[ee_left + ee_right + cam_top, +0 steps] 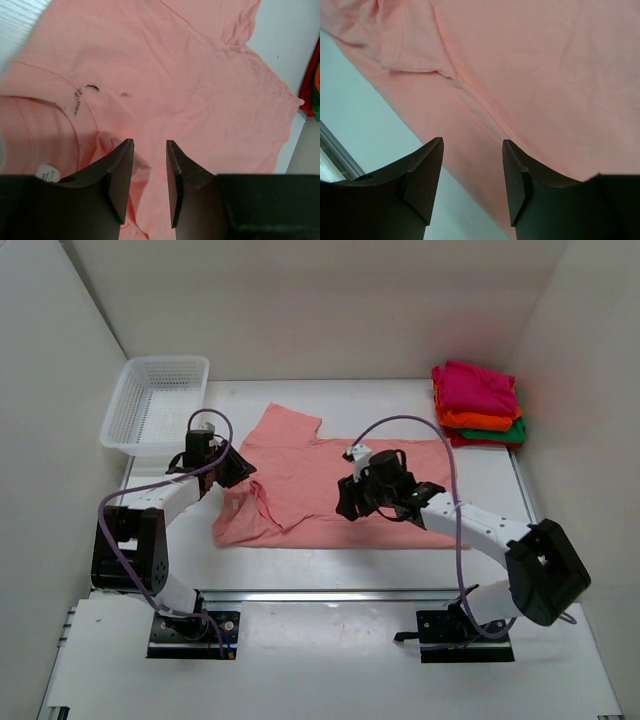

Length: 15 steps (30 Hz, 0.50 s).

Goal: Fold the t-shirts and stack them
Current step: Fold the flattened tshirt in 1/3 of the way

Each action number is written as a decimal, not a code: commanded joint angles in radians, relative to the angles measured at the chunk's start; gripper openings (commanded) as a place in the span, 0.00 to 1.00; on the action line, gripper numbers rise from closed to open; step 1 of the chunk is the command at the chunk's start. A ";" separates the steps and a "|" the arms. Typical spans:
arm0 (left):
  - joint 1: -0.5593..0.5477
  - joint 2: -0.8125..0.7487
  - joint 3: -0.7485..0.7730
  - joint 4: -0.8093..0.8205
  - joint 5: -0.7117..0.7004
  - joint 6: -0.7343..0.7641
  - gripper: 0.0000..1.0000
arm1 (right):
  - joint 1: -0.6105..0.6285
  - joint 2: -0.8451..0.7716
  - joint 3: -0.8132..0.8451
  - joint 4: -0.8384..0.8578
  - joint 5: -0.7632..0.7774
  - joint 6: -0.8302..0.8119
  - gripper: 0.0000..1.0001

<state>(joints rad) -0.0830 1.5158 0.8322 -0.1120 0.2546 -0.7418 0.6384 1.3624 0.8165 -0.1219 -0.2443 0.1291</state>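
step: folding the salmon-pink t-shirt [340, 490], spread just right of basket [118, 425] | left gripper [149, 146] parted, empty, over collar | right gripper [472, 146] parted, empty, over middle of shirt | next: pinch both edges (probably), fold over | folded stack [478, 405] far right of basket

Both our arms reach fwd from their bases. L arm [150, 505] is bent at the elbow, L gripper [236, 468] angled in toward centre, jaws apart w/ a narrow gap. R arm [480, 525] stretches in toward centre, R gripper [347, 502] tilted down-left, jaws spread wider than L.
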 commanded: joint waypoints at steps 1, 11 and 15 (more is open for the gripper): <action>-0.015 0.020 0.033 0.028 0.003 -0.047 0.44 | 0.062 0.069 0.087 0.160 -0.024 -0.071 0.49; 0.005 0.034 0.050 -0.054 -0.002 -0.034 0.45 | 0.167 0.244 0.210 0.203 -0.059 -0.121 0.59; 0.006 0.087 0.106 -0.135 0.038 -0.027 0.46 | 0.193 0.294 0.222 0.214 -0.075 -0.166 0.61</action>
<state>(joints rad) -0.0814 1.5955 0.8722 -0.1890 0.2607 -0.7719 0.8124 1.6272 1.0115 0.0376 -0.2985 0.0193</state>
